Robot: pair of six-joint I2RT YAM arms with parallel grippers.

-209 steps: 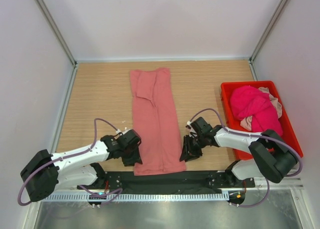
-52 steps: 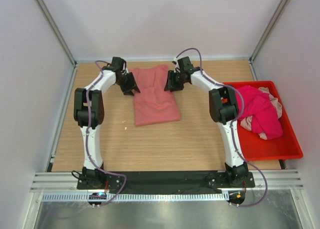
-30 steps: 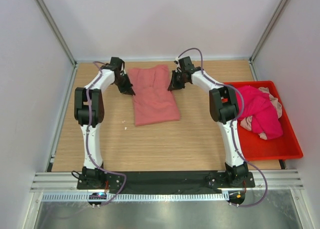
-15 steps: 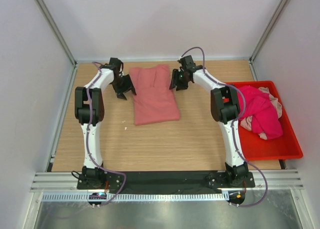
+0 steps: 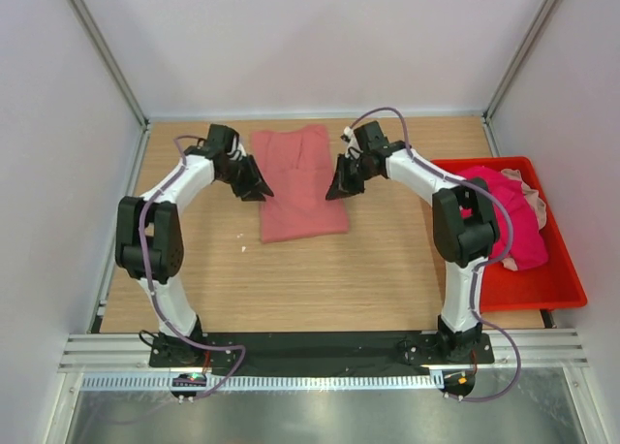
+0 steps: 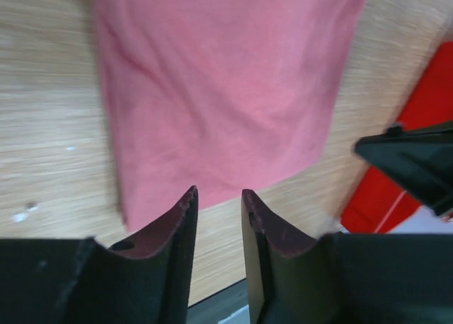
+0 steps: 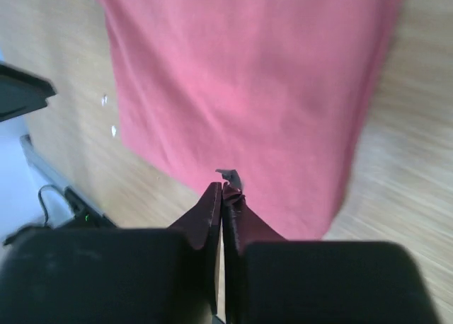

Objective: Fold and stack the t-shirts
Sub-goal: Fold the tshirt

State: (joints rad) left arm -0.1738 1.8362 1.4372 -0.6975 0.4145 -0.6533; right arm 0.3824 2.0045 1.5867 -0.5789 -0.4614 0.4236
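Shirt [image 5: 298,184] folded in half, upper centre, just released
Left gripper [image 5: 255,186] slightly open, right gripper [image 5: 337,189] closed, both empty, now beside its edges; next fold seems ready

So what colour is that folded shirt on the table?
The folded shirt is plain salmon pink, clearest in the top view.

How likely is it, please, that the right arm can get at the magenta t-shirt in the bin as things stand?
Probably yes: the magenta t-shirt lies uncovered in the open red bin beside that arm, and the right gripper, shut, holds nothing.
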